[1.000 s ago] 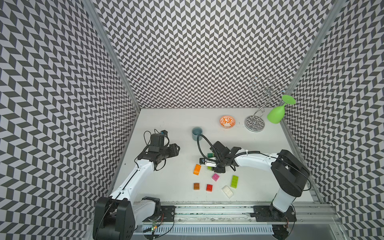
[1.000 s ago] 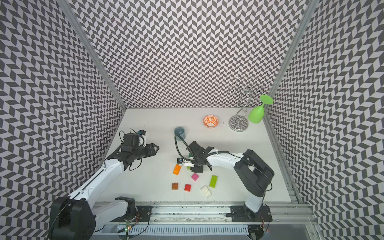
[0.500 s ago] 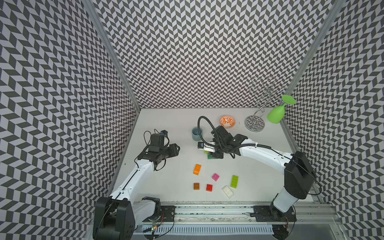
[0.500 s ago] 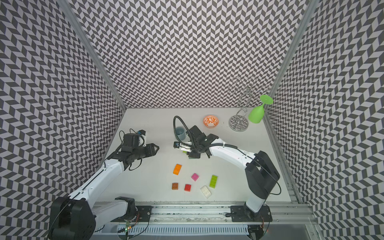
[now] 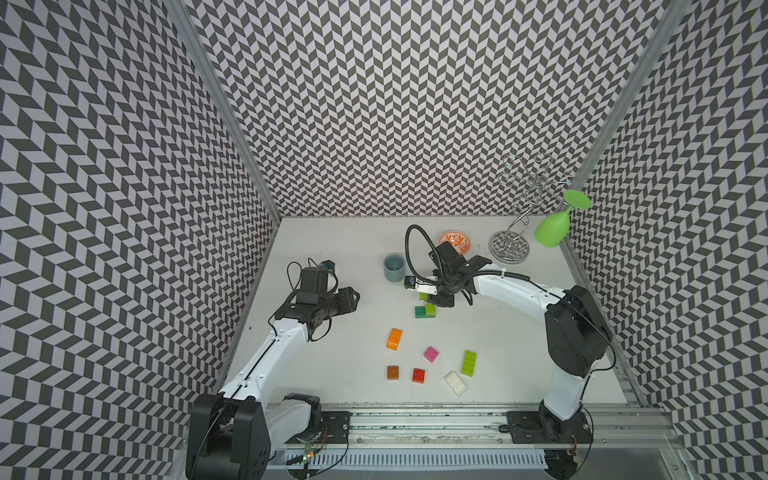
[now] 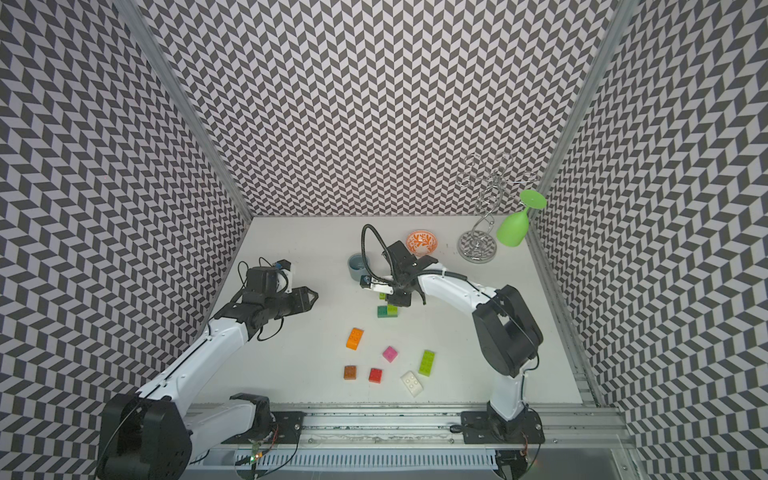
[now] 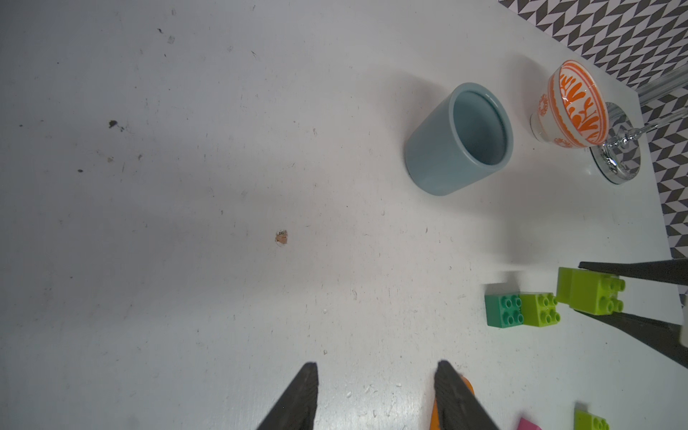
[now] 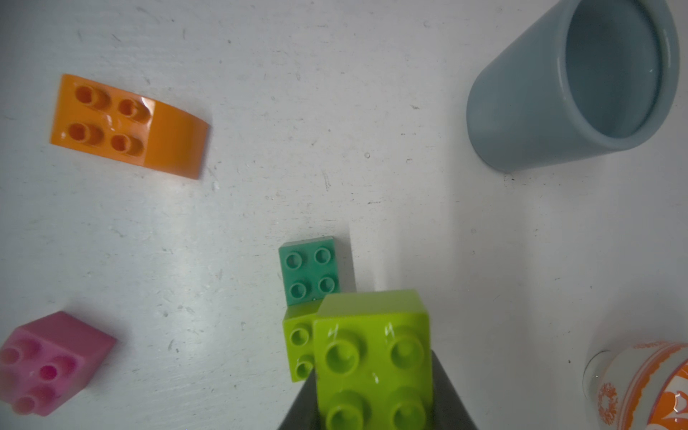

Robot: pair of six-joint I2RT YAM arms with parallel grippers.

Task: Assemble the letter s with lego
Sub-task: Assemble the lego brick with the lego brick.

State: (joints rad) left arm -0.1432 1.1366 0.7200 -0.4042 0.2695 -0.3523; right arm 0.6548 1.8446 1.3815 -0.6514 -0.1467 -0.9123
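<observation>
My right gripper (image 8: 372,368) is shut on a square lime green lego brick (image 8: 372,357), held just above the table; the same brick (image 7: 590,294) shows in the left wrist view. Right beside it a dark green brick (image 5: 420,312) and a lime brick (image 5: 431,309) lie joined side by side. Nearer the front lie an orange brick (image 5: 395,338), a pink one (image 5: 431,354), an oblong lime one (image 5: 469,363), a brown one (image 5: 393,372), a red one (image 5: 419,375) and a white one (image 5: 455,382). My left gripper (image 7: 376,366) hovers open and holds nothing, to the left of the bricks.
A grey-blue cup (image 5: 394,267) stands just behind the right gripper. Further back are an orange patterned bowl (image 5: 456,241) and a chrome rack (image 5: 509,249) with a green glass (image 5: 555,226) hanging from it. Patterned walls close three sides.
My right gripper has moved from the front bricks back toward the cup, carrying the lime brick. The left arm has not moved.
</observation>
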